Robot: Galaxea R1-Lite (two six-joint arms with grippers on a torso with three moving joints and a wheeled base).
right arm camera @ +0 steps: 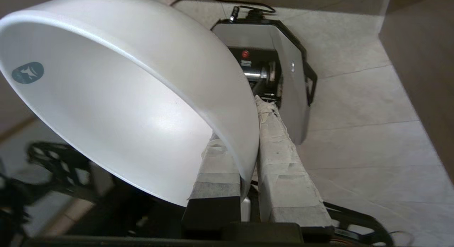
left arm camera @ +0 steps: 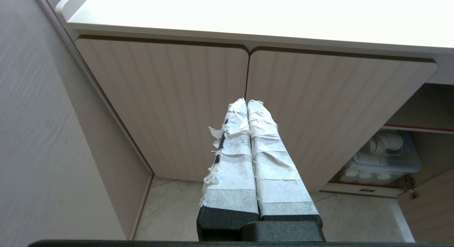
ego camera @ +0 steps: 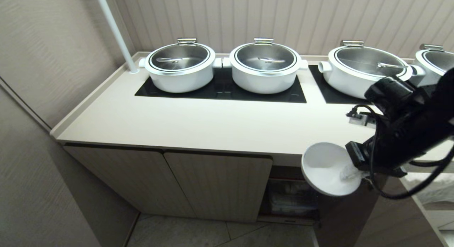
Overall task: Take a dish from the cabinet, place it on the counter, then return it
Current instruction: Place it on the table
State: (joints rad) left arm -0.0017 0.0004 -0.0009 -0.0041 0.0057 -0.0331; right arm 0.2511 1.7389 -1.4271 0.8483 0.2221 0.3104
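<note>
Four white lidded pots (ego camera: 181, 68) are sitting on black cooktop panels (ego camera: 220, 89). A white pole (ego camera: 115, 31) is leaning up from the corner. A clear bin (left arm camera: 385, 158) is holding white dishware.

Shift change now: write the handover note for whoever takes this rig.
Right claw: shut on the rim of the white bowl, held tilted in the air just below the counter edge, in front of the open cabinet.
Left claw: shut, empty, parked facing the closed doors.
Done: bowl is out of the cabinet.
Left: set it on the counter, then return it to the cabinet.
</note>
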